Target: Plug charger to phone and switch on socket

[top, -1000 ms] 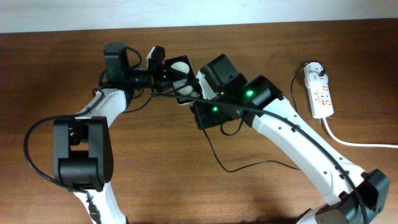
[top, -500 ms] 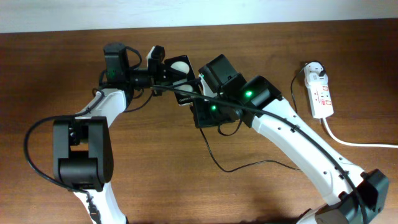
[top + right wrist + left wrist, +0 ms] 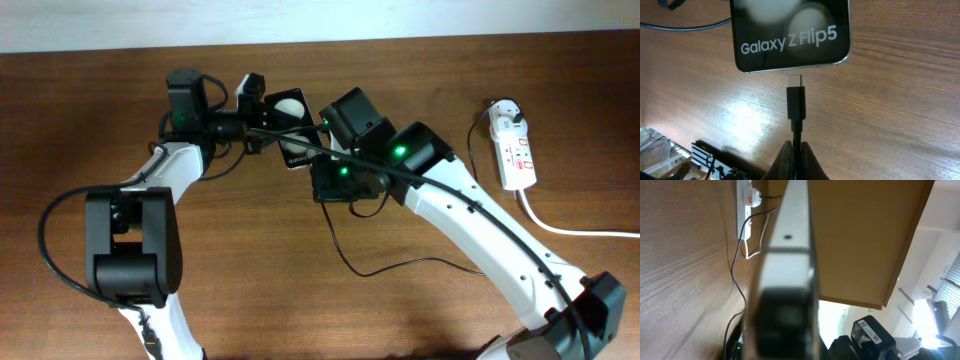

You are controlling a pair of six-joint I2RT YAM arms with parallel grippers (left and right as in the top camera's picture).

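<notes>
Socket (image 3: 515, 150): a white strip lying flat at the table's right side, well apart from both grippers. It has red marks on its top face.
Socket contents: the charger's round white adapter (image 3: 505, 110) sits in the far end. A thick white cord (image 3: 570, 228) leaves the near end toward the right edge.
Phone (image 3: 790, 35): at the table's far centre, glossy face up, printed "Galaxy Z Flip5", with two pale round reflections.
Left gripper (image 3: 270, 122): clenched on the phone. Its wrist view shows the phone edge-on as a blurred silver bar down the middle of the frame.
Charger (image 3: 796, 102): the connector tip points at the phone's bottom edge and stops just short of it, not inserted. The thin black cable trails in a loose loop across the wood and on to the socket.
Right gripper (image 3: 796, 150): fingers pinched on the charger's cable just behind the connector.
Table (image 3: 100, 120): brown wood grain, glossy enough to show glare.
Room: a pale wall (image 3: 300, 20) runs behind the far edge. The left wrist view shows a bright, blurred interior beyond the table.
</notes>
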